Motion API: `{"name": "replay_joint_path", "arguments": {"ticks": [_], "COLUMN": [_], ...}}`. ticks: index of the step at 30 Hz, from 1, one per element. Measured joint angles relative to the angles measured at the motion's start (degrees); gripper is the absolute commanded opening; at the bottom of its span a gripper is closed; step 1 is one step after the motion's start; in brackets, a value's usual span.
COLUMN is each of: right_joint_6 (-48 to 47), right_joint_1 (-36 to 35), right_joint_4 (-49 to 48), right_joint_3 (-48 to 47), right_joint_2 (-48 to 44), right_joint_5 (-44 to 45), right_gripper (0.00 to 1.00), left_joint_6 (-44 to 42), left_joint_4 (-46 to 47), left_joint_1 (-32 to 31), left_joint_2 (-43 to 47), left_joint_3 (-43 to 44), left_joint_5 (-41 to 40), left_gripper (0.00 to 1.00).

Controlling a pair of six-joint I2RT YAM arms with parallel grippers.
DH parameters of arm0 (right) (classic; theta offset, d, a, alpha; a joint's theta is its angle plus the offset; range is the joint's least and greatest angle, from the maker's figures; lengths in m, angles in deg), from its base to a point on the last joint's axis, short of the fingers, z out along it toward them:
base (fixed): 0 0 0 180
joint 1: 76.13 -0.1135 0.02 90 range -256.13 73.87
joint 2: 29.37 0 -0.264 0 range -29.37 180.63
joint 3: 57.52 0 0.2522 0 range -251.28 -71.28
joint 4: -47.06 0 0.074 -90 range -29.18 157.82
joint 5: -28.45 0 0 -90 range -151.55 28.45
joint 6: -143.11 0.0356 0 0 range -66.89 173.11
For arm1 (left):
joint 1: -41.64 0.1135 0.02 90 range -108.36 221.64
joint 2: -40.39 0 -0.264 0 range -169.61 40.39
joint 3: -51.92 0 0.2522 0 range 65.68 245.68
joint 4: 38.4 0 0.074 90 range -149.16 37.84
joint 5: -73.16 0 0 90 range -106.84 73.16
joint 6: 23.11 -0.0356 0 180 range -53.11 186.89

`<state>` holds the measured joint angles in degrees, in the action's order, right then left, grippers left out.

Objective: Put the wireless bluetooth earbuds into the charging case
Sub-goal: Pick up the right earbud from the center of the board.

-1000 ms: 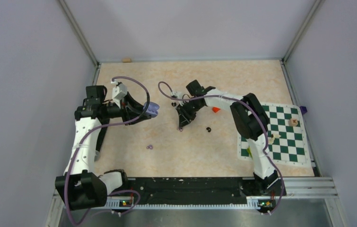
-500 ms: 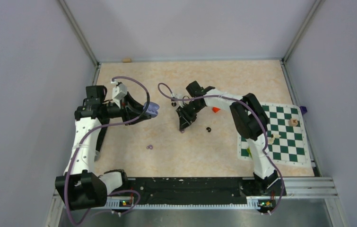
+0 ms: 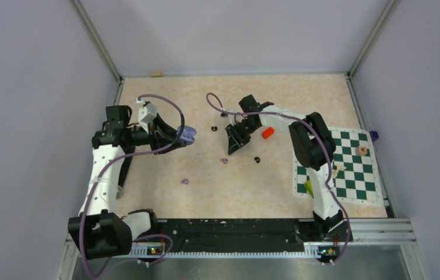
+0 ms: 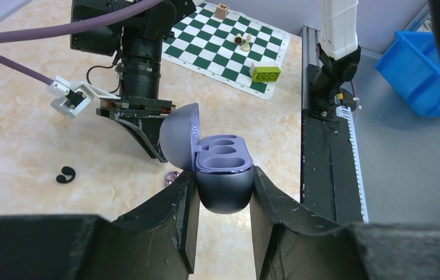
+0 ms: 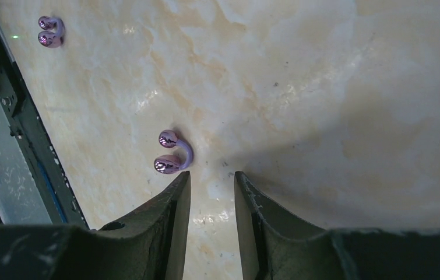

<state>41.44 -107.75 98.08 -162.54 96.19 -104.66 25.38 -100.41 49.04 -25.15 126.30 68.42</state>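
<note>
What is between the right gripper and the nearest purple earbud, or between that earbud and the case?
Nothing visible. The purple earbud lies on bare table just beyond the right gripper, jaws slightly apart and empty. Only bare table shows between it and the open charging case held in the left gripper.

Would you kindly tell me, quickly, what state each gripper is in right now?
Left gripper: closed on the open charging case.
Right gripper: jaws slightly open, holding nothing; a lilac earbud lies just past them.
</note>
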Motion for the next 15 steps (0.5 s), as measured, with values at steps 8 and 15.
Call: {"name": "replay_joint_path", "arguments": {"ticks": [8, 15], "right_joint_6": [0.4, 0.4], "right_joint_1": [0.9, 0.1], "right_joint_4": [0.4, 0.3], "right_joint_3": [0.0, 0.1], "right_joint_2": [0.1, 0.2], "right_joint_5": [0.3, 0.3], "right_gripper": [0.3, 0.3], "left_joint_6": [-0.2, -0.2], "left_joint_4": [0.0, 0.0], "left_joint_1": [0.0, 0.0], "left_joint_2": [0.0, 0.0], "left_joint_3": [0.0, 0.0], "left_joint_5": [0.0, 0.0], "left_gripper": [0.0, 0.0]}}
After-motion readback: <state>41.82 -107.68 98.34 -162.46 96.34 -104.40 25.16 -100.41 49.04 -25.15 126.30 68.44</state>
